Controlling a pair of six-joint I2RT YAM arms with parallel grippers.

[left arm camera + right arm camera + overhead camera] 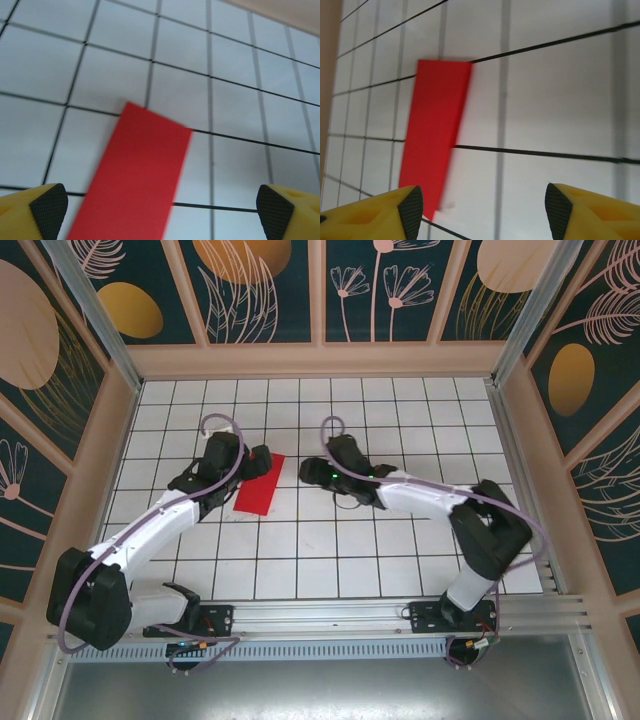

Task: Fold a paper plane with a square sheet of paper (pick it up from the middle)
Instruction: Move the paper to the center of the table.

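The square sheet of paper (260, 484) lies flat on the white grid table as a narrow bright red strip, tilted, left of centre. My left gripper (247, 467) hovers over the strip's left side, open. In the left wrist view the red strip (132, 180) lies on the table between the wide-apart fingertips (48, 206) of that gripper (161, 210), untouched. My right gripper (309, 472) stands just right of the strip, open. In the right wrist view the strip (434, 135) lies ahead of the left fingertip (412, 210), with bare table between the jaws of that gripper (483, 207).
The table (400, 420) is a white grid board with wooden walls (320, 360) at the back and on both sides. An aluminium rail (330, 618) runs along the near edge, where both arm bases sit. Open grid cells lie to the right and at the back.
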